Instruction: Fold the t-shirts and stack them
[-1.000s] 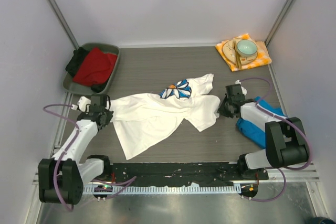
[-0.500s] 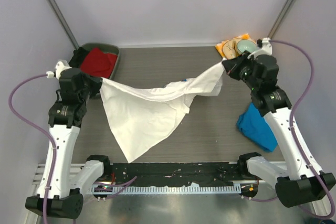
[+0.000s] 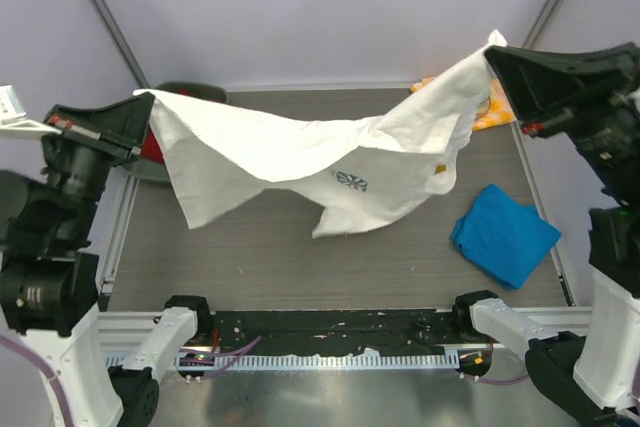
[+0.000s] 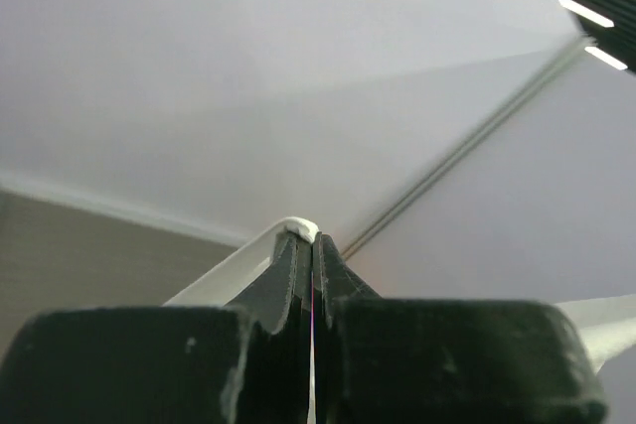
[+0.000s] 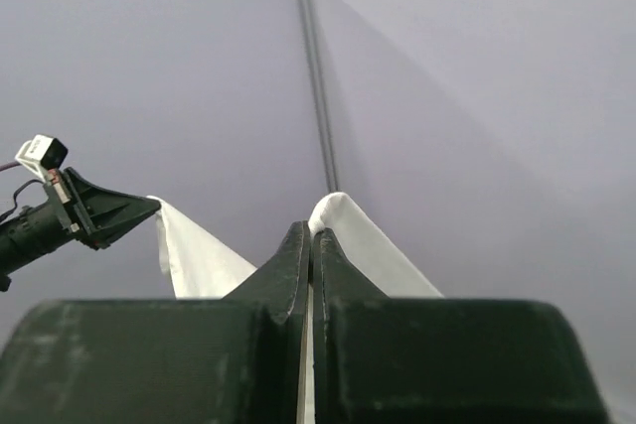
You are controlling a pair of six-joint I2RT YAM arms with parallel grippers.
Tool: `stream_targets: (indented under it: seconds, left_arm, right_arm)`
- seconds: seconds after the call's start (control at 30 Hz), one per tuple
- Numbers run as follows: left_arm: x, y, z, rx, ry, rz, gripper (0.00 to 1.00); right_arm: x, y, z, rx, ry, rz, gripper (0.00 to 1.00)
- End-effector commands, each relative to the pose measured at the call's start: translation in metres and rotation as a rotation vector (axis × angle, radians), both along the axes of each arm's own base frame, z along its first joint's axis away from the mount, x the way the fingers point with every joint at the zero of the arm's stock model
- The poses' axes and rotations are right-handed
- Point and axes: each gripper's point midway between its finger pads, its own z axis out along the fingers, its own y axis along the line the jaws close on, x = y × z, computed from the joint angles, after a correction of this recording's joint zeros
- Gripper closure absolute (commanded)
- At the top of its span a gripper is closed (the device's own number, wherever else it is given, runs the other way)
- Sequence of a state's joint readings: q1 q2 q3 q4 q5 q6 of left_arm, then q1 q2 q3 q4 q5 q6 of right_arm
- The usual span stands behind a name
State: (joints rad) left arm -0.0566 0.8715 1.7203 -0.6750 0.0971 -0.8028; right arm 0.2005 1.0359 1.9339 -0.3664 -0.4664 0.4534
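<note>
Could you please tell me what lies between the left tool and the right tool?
The white daisy-print t-shirt hangs stretched between the left tool and the right tool, each shut on an edge; the top external view shows this.

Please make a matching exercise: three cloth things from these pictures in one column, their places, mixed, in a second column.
1. white cloth t-shirt with flower print
2. plain bright blue cloth t-shirt
3. orange-and-white checked napkin

A. far right corner, partly hidden
B. lying on the table, right side
C. in the air, between left hand and right hand

Pairs: 1-C, 2-B, 3-A
</note>
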Motion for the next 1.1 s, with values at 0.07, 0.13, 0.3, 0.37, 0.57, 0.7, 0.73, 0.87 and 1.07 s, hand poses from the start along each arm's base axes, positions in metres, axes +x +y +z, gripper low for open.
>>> stream_targets:
  seconds: [0.07, 0.13, 0.3, 0.37, 0.57, 0.7, 0.73, 0.87, 1.07]
  left_arm:
    - [-0.099, -0.026, 0.102, 0.067, -0.395, -0.173, 1.00]
    - [-0.128, -0.025, 0.119, 0.053, -0.464, -0.182, 1.00]
    - [-0.159, -0.032, 0.133, 0.014, -0.529, -0.253, 1.00]
    - [-0.164, -0.034, 0.136, 0.003, -0.536, -0.272, 1.00]
    - [-0.160, -0.032, 0.138, -0.003, -0.530, -0.260, 1.00]
    - [-0.090, -0.033, 0.099, -0.022, -0.371, -0.238, 1.00]
    - [-0.074, -0.034, 0.089, -0.025, -0.339, -0.235, 1.00]
    - [0.007, -0.034, 0.005, -0.062, -0.122, -0.196, 1.00]
    - [0.092, -0.029, -0.137, -0.103, 0.165, -0.115, 1.00]
  right_arm:
    - [-0.136, -0.008, 0.078, -0.009, -0.393, 0.108, 0.99]
    - [-0.158, -0.013, 0.086, 0.003, -0.432, 0.103, 0.99]
    - [-0.206, -0.029, 0.103, 0.069, -0.519, 0.077, 0.99]
    - [-0.211, -0.033, 0.107, 0.090, -0.524, 0.067, 0.99]
    - [-0.180, -0.032, 0.105, 0.095, -0.464, 0.032, 0.99]
    - [-0.107, -0.032, 0.085, 0.093, -0.318, -0.063, 0.99]
    - [-0.089, -0.033, 0.078, 0.096, -0.278, -0.089, 0.99]
    - [0.030, -0.029, -0.006, 0.047, -0.016, -0.208, 0.99]
    - [0.164, -0.031, -0.166, -0.033, 0.343, -0.374, 0.99]
